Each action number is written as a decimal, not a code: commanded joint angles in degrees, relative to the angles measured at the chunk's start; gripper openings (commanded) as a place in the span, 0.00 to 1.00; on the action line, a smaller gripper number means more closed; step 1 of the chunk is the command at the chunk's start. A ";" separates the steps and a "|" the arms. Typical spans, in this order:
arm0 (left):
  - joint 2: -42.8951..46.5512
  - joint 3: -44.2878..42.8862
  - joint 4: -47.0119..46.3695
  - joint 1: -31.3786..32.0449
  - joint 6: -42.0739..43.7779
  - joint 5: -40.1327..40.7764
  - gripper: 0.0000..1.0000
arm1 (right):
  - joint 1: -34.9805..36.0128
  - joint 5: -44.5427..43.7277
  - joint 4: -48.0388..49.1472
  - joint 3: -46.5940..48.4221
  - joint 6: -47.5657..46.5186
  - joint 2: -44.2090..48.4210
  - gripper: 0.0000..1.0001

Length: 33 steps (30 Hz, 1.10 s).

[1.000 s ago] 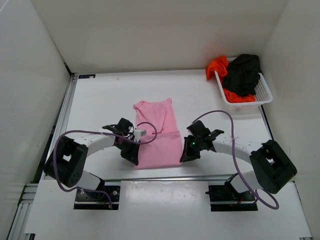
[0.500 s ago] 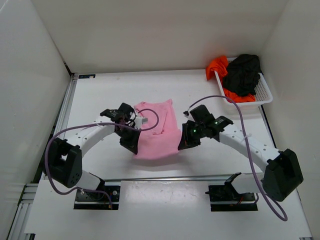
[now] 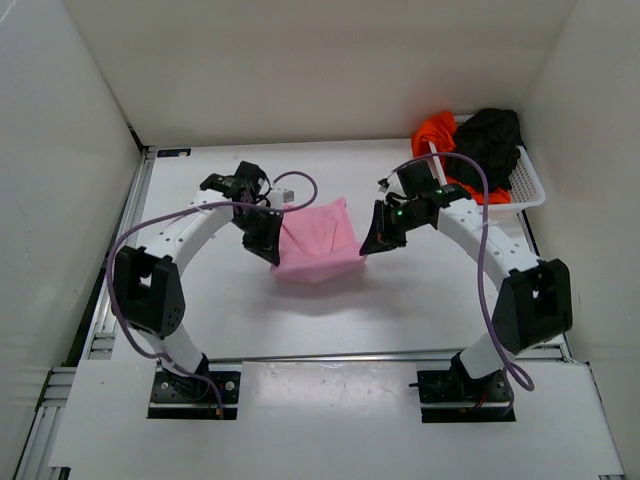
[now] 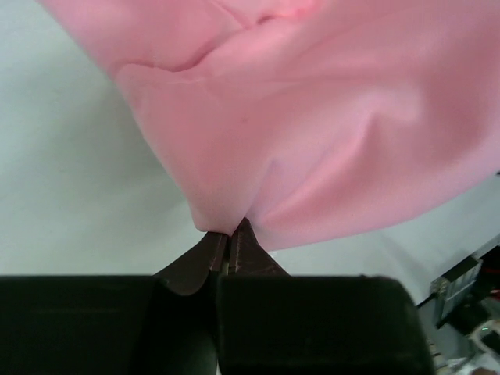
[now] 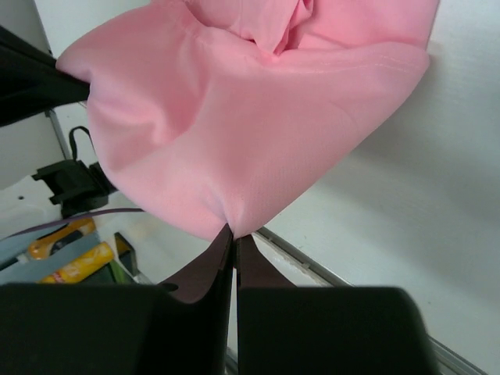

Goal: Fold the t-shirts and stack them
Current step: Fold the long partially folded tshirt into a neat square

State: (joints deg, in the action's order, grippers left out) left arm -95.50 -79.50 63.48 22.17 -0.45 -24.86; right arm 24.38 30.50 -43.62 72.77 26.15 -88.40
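Both arms have swung up the frame over the last second and taken the pink t-shirt (image 3: 320, 245) with them. It lay flat near the lower centre with its near half doubled over; now it sits at mid-frame in the top view, bunched into a sagging pouch.

I see the white table (image 3: 200, 300) taking up most of that view, with the shirt's soft shadow on it just below the cloth.

My left arm (image 3: 185, 228) arches in from the lower left. My right arm (image 3: 485, 245) arches in from the lower right. The two meet the shirt at its opposite lower corners.

The shirt hangs between them with its lower edge raised off the table. I cannot tell whether its far edge touches down.

A white mesh basket (image 3: 495, 207) stands at the upper right of the table, well apart from the pink shirt. The black t-shirt (image 3: 485, 145) is heaped in it. The orange-red t-shirt (image 3: 435, 130) lies under the black one and spills over the basket's left rim.

On the left wrist camera, the left gripper (image 4: 230, 238) has its fingers pressed together on a pinch of pink fabric, which fans out above the tips.

On the right wrist camera, the right gripper (image 5: 234, 238) is likewise clamped on a pink corner, and the cloth balloons up and to the left from it.
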 commanded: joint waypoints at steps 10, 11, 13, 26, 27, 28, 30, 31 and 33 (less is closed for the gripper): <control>-9.08 -11.19 1.03 -8.11 0.45 -4.14 0.10 | -4.69 8.70 -2.61 23.19 -1.28 -20.13 0.01; -10.74 -13.20 1.03 -8.63 0.45 -4.14 0.10 | -4.69 8.70 -2.61 25.21 -1.28 -21.88 0.01; -12.59 -15.32 1.03 -8.64 0.45 -4.76 0.10 | -5.40 9.31 -2.61 26.62 0.29 -23.65 0.01; -25.95 -30.09 -1.08 -13.20 0.45 -5.46 0.13 | -9.35 12.04 9.15 30.14 12.42 -36.22 0.01; -27.61 -30.79 -1.08 -14.43 0.45 -5.98 0.17 | -9.35 12.04 9.77 31.71 13.04 -38.23 0.01; -28.50 -31.32 -1.69 -14.96 0.45 -6.51 0.22 | -9.87 12.04 10.82 32.60 13.66 -39.29 0.03; -31.65 -33.94 -1.70 -15.84 0.45 -8.35 0.38 | -10.40 12.04 12.06 34.88 15.85 -42.62 0.09; -32.80 -35.18 -2.31 -16.37 0.45 -8.36 0.42 | -10.93 12.04 12.85 35.50 16.82 -43.69 0.13; -35.18 -38.16 -2.84 -16.37 0.45 -8.45 0.50 | -11.63 12.04 16.19 37.08 19.54 -46.84 0.31</control>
State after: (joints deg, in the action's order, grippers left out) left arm -129.27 -113.51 62.35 6.17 -0.36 -30.89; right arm 14.28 41.01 -33.08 106.26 40.93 -132.35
